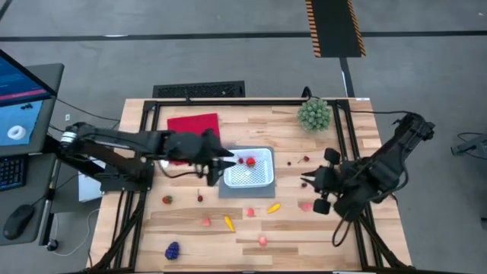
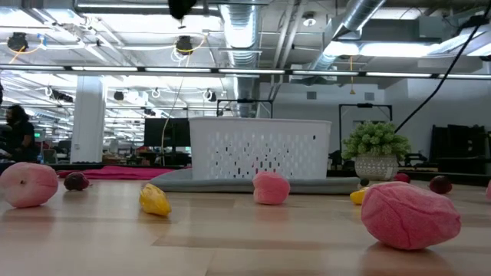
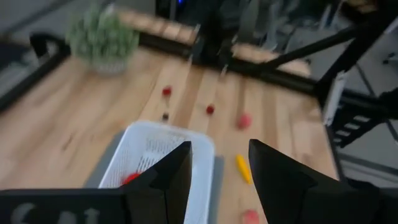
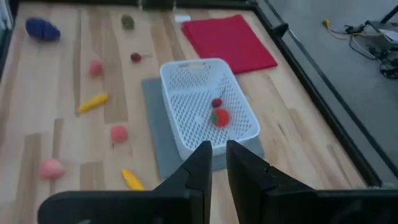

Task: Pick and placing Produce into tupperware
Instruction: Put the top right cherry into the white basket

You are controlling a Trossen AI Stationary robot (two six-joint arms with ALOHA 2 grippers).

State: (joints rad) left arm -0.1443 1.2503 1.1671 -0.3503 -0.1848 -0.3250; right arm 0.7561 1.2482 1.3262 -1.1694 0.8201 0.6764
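Observation:
The white tupperware (image 1: 259, 173) stands on a grey mat (image 1: 247, 190) at the table's middle. A red strawberry (image 1: 250, 160) and a dark cherry (image 1: 241, 160) lie in it; both also show in the right wrist view, the strawberry (image 4: 219, 116) and the cherry (image 4: 216, 102). My left gripper (image 1: 225, 163) hovers open over the tupperware's left rim (image 3: 155, 149), empty. My right gripper (image 1: 307, 182) hangs to the right of the tupperware, its fingers (image 4: 200, 163) nearly together, with nothing seen between them. More produce lies loose on the table: pink pieces (image 1: 249, 212), yellow ones (image 1: 228, 223), a strawberry (image 1: 167, 199) and purple grapes (image 1: 173, 250).
A red cloth (image 1: 194, 125) lies at the far left of the tupperware. A green spiky plant (image 1: 314, 114) stands at the far right. A black frame (image 1: 152, 114) runs round the table's edges. A monitor and a keyboard stand off the table's left.

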